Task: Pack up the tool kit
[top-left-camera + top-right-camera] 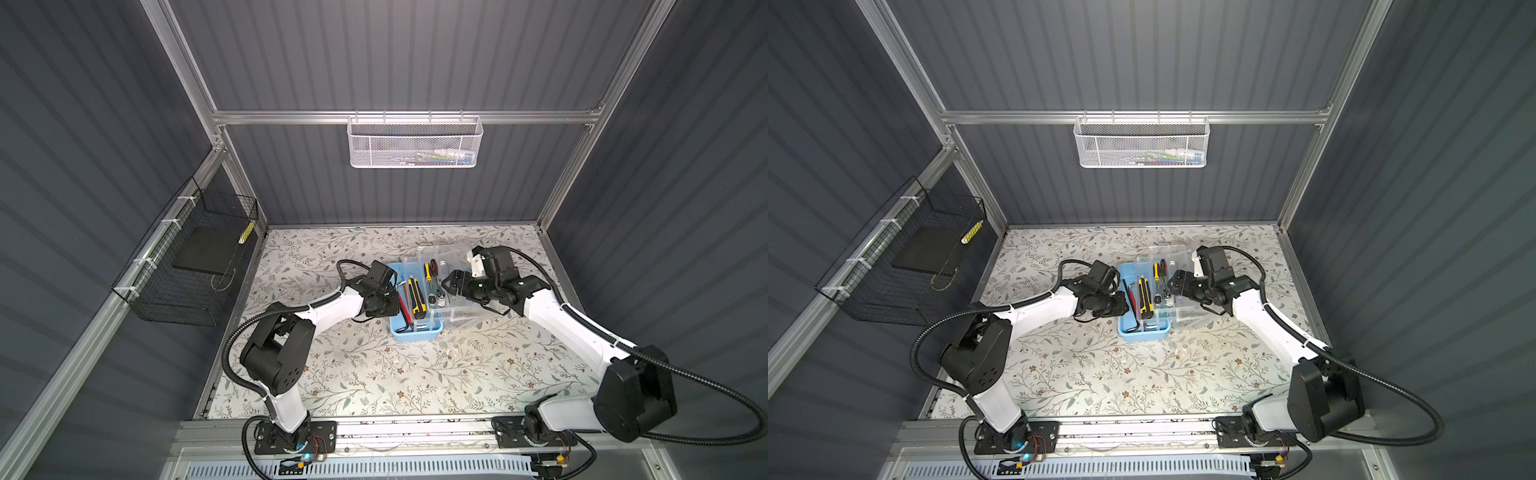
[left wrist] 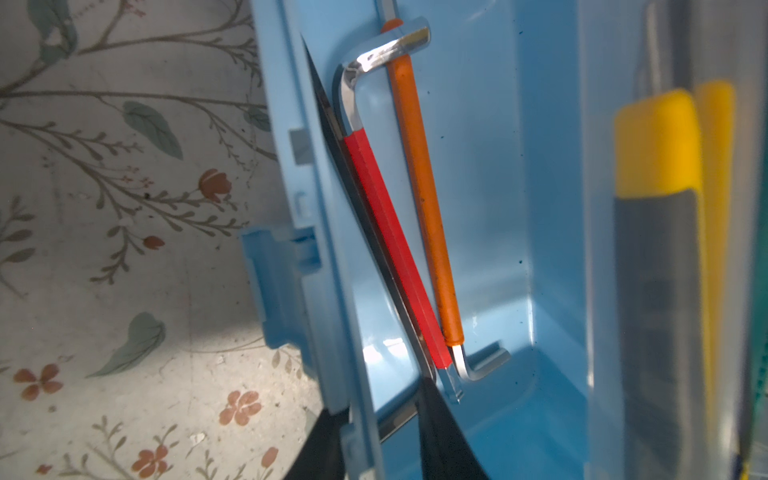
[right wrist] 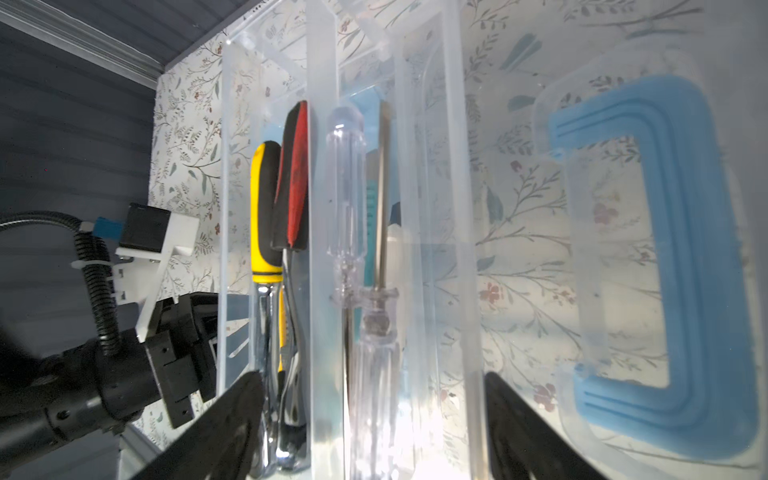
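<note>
The light blue tool kit box [image 1: 415,334] stands mid-table, holding a yellow-black utility knife [image 1: 417,297] and red-sleeved [image 2: 390,245] and orange-sleeved [image 2: 424,199] hex keys. My left gripper [image 2: 378,411] straddles the box's left wall [image 2: 316,257], one finger outside and one inside, partly open. A clear tray [image 1: 455,255] sits partly over the box's right side, carrying a yellow-black screwdriver [image 3: 264,216], a red-black one [image 3: 295,178] and a clear one [image 3: 347,187]. My right gripper [image 3: 374,415] spans the tray's dividers, wide open. Through the tray shows the lid's blue handle [image 3: 685,270].
A white mesh basket [image 1: 413,143] hangs on the back rail. A black wire basket [image 1: 187,266] hangs on the left wall. The floral table top [image 1: 374,374] runs from the box to the front rail. Both arms lean in from the front corners.
</note>
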Motion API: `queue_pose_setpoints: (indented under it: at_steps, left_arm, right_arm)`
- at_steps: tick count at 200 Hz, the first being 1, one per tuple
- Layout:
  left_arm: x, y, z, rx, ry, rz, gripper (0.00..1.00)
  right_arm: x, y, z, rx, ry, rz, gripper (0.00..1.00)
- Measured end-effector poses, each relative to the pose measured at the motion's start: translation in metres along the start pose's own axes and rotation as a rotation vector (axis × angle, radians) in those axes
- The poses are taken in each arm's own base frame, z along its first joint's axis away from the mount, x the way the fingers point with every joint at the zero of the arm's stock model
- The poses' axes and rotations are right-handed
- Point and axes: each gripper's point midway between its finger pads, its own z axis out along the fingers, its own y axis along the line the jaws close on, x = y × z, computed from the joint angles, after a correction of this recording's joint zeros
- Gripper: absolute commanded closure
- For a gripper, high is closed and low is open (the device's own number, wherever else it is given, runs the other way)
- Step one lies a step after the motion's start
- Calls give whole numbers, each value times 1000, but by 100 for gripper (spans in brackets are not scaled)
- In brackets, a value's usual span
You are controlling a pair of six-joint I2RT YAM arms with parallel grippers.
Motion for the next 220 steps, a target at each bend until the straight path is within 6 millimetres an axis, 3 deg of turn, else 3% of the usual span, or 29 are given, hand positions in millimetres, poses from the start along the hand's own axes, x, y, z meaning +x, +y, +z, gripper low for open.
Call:
queue_pose_setpoints:
  at_steps: [37,146,220]
  left_arm:
    - [2,-1,1,8,7,0,66]
    - [6,-2,2,31,1,15,58]
    - [11,-2,-16,52,-49,60,53]
  right_arm:
    - [5,4,10,105,8,-32,18]
    - [3,22,17,361,-45,-70,16]
    - [0,27,21,496,-103,-129,14]
